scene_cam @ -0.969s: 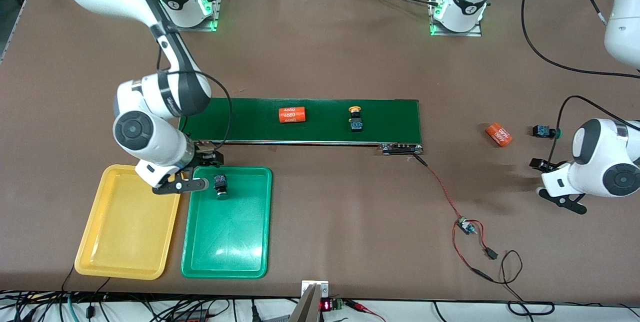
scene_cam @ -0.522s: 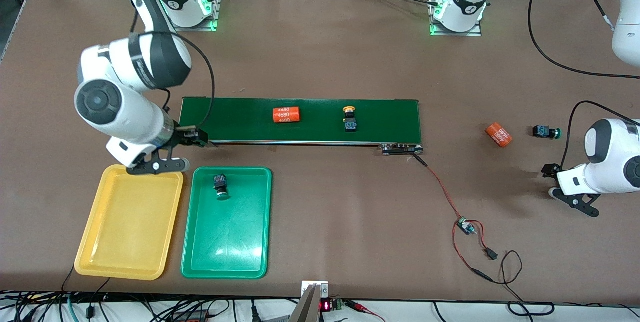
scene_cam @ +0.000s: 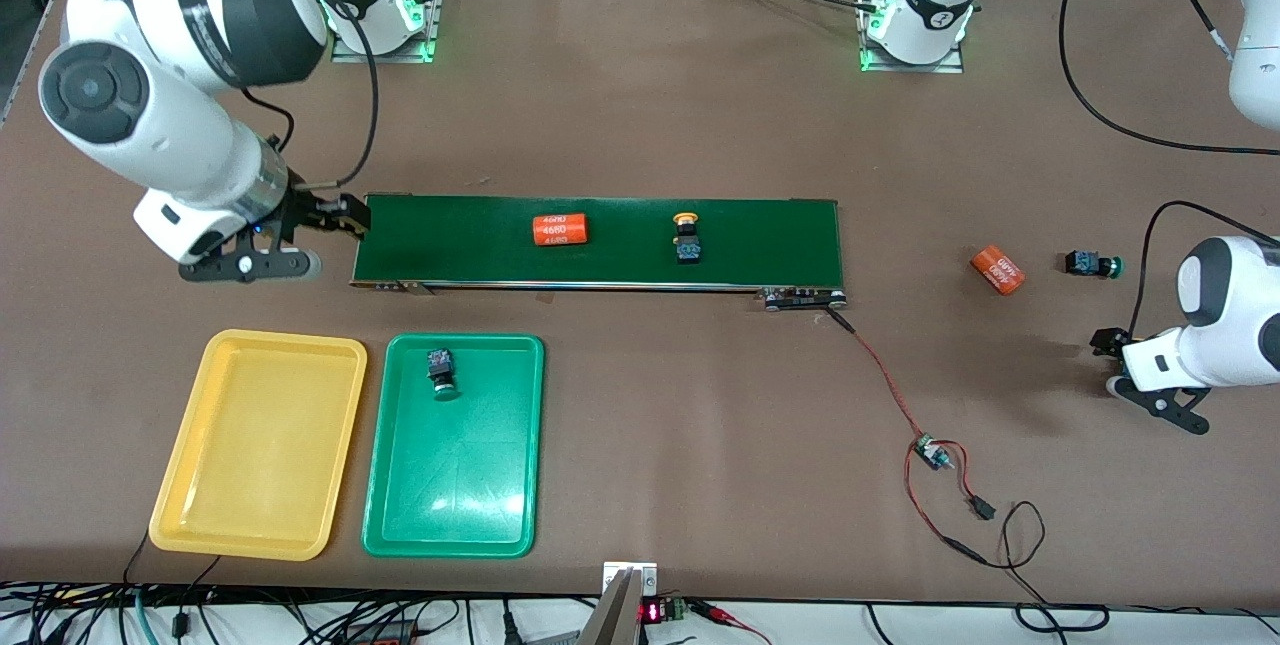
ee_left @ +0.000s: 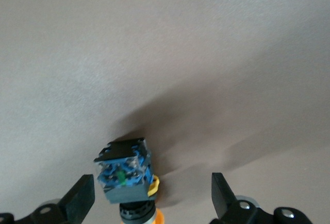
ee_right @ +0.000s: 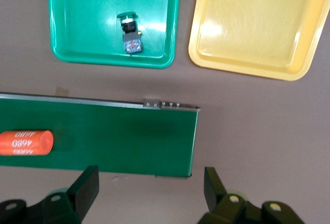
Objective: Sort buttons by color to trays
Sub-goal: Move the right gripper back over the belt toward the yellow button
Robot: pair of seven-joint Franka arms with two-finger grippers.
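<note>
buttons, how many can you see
4: green button in the green tray, yellow button on the belt, one on the table, one under the left gripper.

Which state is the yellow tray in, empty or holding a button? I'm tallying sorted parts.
Empty. The yellow tray shows only its bare floor in the front and right wrist views; the one sorted button lies in the green tray.

Brown table [scene_cam: 640, 125]: conveyor belt [scene_cam: 780, 245], yellow tray [scene_cam: 260, 445], green tray [scene_cam: 455, 470], orange cylinder [scene_cam: 997, 269], green-capped button [scene_cam: 1090, 263], yellow-capped button [ee_left: 129, 175] under left gripper [ee_left: 149, 201].
</note>
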